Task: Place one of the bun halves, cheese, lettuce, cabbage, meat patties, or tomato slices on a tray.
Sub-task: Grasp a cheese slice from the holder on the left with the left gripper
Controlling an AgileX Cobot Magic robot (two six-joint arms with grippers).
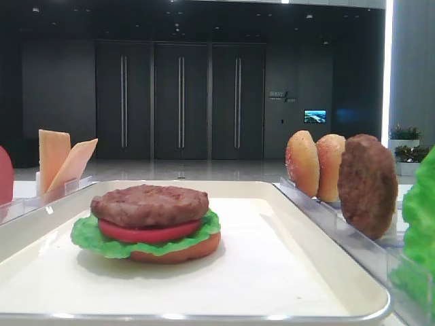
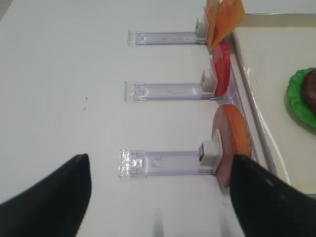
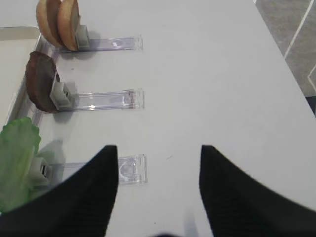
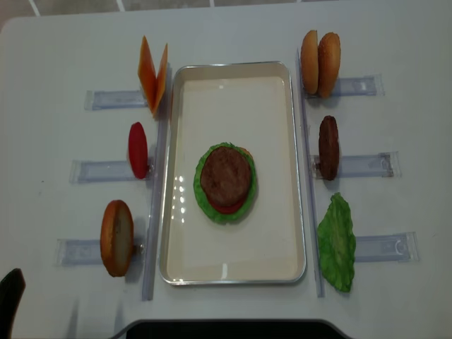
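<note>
The cream tray (image 4: pixel 233 88) lies mid-table and holds a stack of bun half, lettuce, tomato slice and meat patty (image 4: pixel 226 176). Left of it, racks hold two cheese slices (image 4: pixel 152 74), a tomato slice (image 4: pixel 138 150) and a bun half (image 4: pixel 117 237). On the right stand two bun halves (image 4: pixel 320 62), a patty (image 4: pixel 328 147) and lettuce (image 4: pixel 337 242). My left gripper (image 2: pixel 159 163) hangs open and empty over the table beside the near bun half (image 2: pixel 232 138). My right gripper (image 3: pixel 158 148) is open and empty, to the right of the lettuce (image 3: pixel 17 158).
Clear plastic racks (image 4: pixel 99 99) stick out from both long sides of the tray. The table's right edge (image 3: pixel 291 64) is near the right arm. A dark shape (image 4: pixel 226 328) sits at the table's near edge.
</note>
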